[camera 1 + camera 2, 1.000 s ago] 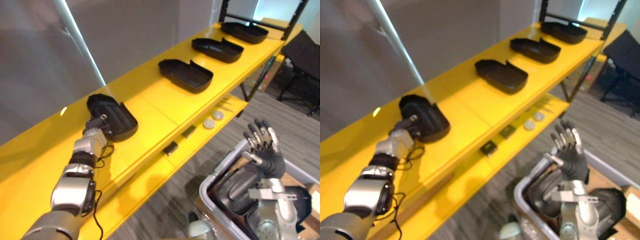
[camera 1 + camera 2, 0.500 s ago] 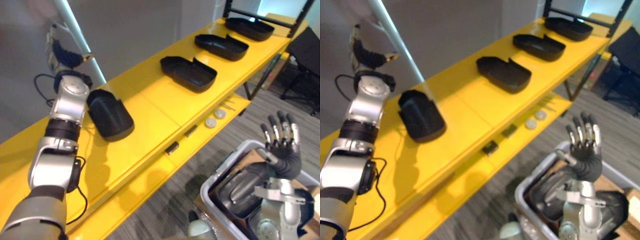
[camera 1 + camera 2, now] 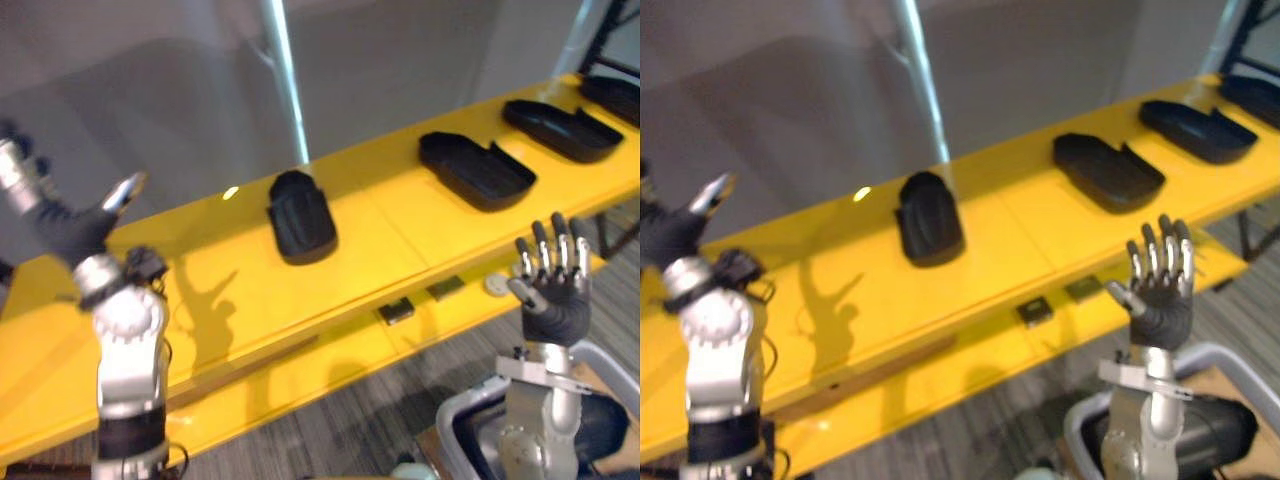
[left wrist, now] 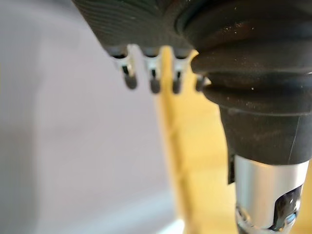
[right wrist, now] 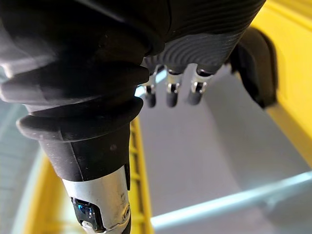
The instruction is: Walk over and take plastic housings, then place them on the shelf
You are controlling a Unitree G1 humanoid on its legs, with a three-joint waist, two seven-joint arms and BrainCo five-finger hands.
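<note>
Housing (image 3: 302, 217) is lying on the shelf (image 3: 400, 240), well apart from the left robot hand (image 3: 68, 228) and right robot hand (image 3: 555, 295), both hovering with fingers spread, holding nothing.

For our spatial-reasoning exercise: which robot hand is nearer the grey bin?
Right. The right hand is raised above the grey bin; the left hand is raised far to the left, by the yellow shelf.

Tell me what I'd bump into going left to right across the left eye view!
left hand → first housing → second housing → right hand → third housing → fourth housing
</note>
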